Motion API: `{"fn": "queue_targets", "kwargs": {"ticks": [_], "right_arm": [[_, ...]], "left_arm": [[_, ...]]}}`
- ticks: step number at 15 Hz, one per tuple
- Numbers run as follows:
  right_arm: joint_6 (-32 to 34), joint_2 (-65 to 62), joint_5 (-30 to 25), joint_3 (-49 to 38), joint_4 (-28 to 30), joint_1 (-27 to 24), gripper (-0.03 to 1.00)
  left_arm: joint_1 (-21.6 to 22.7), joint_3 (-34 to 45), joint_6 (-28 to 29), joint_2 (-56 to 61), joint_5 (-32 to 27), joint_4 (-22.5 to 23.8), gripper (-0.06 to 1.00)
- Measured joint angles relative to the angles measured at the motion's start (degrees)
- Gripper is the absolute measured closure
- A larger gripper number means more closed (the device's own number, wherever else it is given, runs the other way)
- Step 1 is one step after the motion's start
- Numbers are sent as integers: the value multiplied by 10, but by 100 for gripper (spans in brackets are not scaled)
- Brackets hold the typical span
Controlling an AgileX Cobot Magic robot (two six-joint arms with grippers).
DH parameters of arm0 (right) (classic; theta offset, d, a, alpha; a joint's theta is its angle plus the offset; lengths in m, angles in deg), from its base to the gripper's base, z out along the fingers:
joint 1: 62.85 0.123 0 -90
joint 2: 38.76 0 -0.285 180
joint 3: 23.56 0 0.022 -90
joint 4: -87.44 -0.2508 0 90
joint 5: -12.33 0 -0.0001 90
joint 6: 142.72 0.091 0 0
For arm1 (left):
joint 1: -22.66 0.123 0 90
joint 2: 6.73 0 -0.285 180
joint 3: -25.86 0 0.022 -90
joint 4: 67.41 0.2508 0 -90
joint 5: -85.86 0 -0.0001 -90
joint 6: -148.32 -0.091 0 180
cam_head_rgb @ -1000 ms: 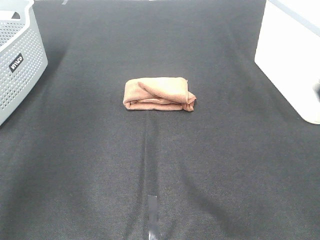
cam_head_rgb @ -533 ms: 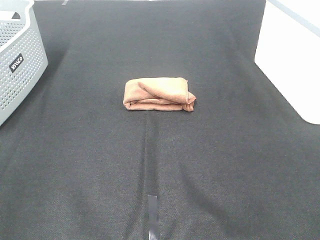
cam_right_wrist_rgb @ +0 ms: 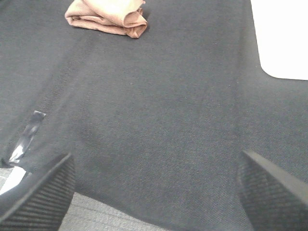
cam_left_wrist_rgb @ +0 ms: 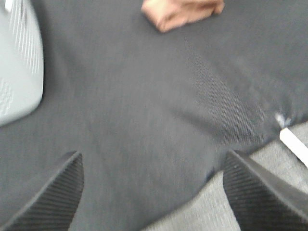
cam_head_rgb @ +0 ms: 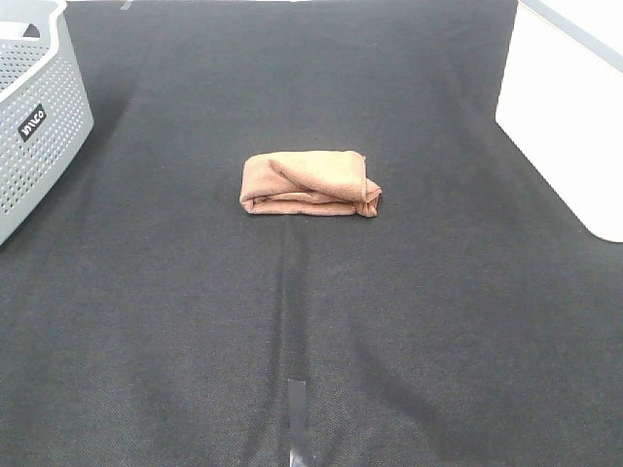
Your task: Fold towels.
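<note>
The brown towel (cam_head_rgb: 310, 183) lies folded into a small thick bundle in the middle of the black cloth-covered table (cam_head_rgb: 438, 321). It also shows in the left wrist view (cam_left_wrist_rgb: 182, 12) and in the right wrist view (cam_right_wrist_rgb: 108, 16), far from both grippers. Neither arm shows in the high view. My left gripper (cam_left_wrist_rgb: 154, 192) is open and empty, pulled back over the table's near edge. My right gripper (cam_right_wrist_rgb: 156, 192) is open and empty, also back at the near edge.
A grey perforated basket (cam_head_rgb: 34, 117) stands at the table's far left and shows in the left wrist view (cam_left_wrist_rgb: 17, 62). A white box (cam_head_rgb: 569, 112) stands at the far right. A strip of tape (cam_head_rgb: 298, 418) marks the near middle.
A dark bit of the right arm at the right edge of the high view has withdrawn out of sight. The towel has not moved.
</note>
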Motion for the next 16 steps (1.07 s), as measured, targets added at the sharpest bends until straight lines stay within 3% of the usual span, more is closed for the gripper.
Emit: {"fn": "queue_targets", "kwargs": {"ticks": [10,14,16], "right_arm": [[-3,0,3,-1,-1,0,12],[-3,0,3,-1,-2,-6,12],[-3,0,3,-1,-6,-41,12]], "left_arm": [[0,12,-18,-2,29,-11,18],[80,12,-18,-2,29,-12,18],[117,12,-18,2,29,-13,18]]}}
